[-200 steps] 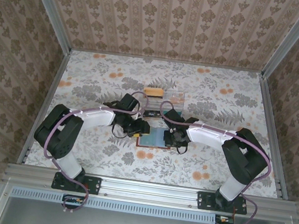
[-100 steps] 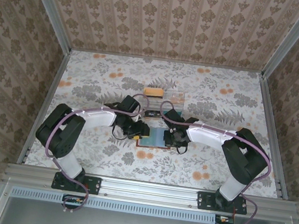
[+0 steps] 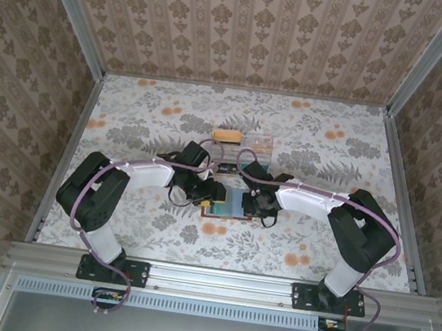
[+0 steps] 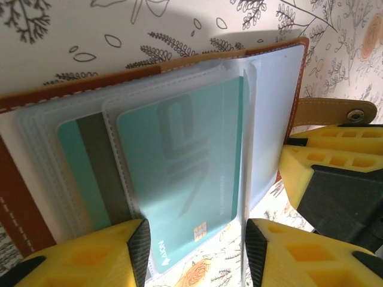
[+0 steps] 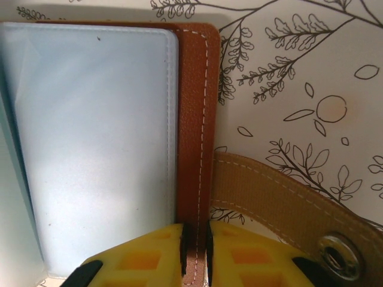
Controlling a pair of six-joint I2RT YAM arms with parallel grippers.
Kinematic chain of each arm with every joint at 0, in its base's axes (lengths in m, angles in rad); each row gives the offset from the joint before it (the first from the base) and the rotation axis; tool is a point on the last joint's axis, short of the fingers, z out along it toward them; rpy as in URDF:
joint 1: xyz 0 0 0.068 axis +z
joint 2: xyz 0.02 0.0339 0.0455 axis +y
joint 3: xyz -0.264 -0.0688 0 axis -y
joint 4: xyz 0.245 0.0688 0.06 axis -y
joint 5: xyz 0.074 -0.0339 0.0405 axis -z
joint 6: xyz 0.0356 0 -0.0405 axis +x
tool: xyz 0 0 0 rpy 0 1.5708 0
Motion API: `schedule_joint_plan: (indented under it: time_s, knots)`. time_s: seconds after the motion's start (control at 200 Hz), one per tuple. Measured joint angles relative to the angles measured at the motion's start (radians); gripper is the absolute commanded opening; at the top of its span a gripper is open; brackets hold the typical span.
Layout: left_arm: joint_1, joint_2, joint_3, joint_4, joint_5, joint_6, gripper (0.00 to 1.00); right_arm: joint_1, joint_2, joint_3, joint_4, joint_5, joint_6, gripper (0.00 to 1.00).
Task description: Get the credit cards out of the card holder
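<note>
A floral-patterned table (image 3: 348, 142) stood boxed in by wallpapered walls (image 3: 248, 29). The card holder (image 3: 230, 205) lay open and flat about midway between the left and right edges, nearer the near edge than the far one, with both arms reaching in on it.

The step in hand looked like drawing out the first card, and none appeared to be out yet. The right hand (image 5: 195, 254) stood slightly open over the brown stitched cover at the holder's right edge, beside the strap (image 5: 281, 206), and seemed to be pinning the holder down. The left hand (image 4: 195, 248) stood about half open and held nothing. Its fingers straddled the chip end of a teal card (image 4: 179, 167), which lay in a clear sleeve (image 4: 119, 98). Whether the pads touched it could not be told.

A second card (image 4: 81, 173) sat in the sleeve behind. The next move probably called for closing on the exposed card end alone, not the sleeve, and pulling straight along the slot while the right hand held firm.
</note>
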Motion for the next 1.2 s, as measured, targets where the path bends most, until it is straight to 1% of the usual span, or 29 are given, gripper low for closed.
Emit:
schedule_joint_plan:
  time_s: [0.05, 0.215, 0.43, 0.525, 0.71, 0.82, 1.2]
  knots:
    - [-0.002, 0.0, 0.003, 0.0, 0.0, 0.0, 0.51, 0.0, 0.0, 0.0, 0.0, 0.0, 0.0, 0.19]
    - [-0.012, 0.0, 0.018, 0.0, 0.003, 0.005, 0.59, 0.002, 0.0, 0.0, 0.0, 0.0, 0.0, 0.2]
    - [-0.027, 0.0, 0.048, -0.002, 0.009, 0.005, 0.58, 0.002, 0.0, 0.0, 0.0, 0.001, 0.003, 0.2]
    - [-0.035, 0.0, 0.069, -0.003, 0.012, 0.005, 0.61, 0.002, -0.003, -0.004, 0.004, 0.001, 0.008, 0.2]
    - [-0.051, 0.005, 0.107, 0.002, 0.035, 0.007, 0.59, 0.004, -0.035, -0.043, 0.041, 0.006, 0.026, 0.21]
    - [-0.059, 0.02, 0.12, 0.007, 0.048, 0.007, 0.58, 0.008, -0.078, -0.084, 0.052, 0.022, 0.046, 0.21]
    - [-0.102, 0.134, 0.215, 0.012, 0.078, 0.006, 0.59, 0.008, -0.346, -0.198, 0.074, 0.121, 0.1, 0.23]
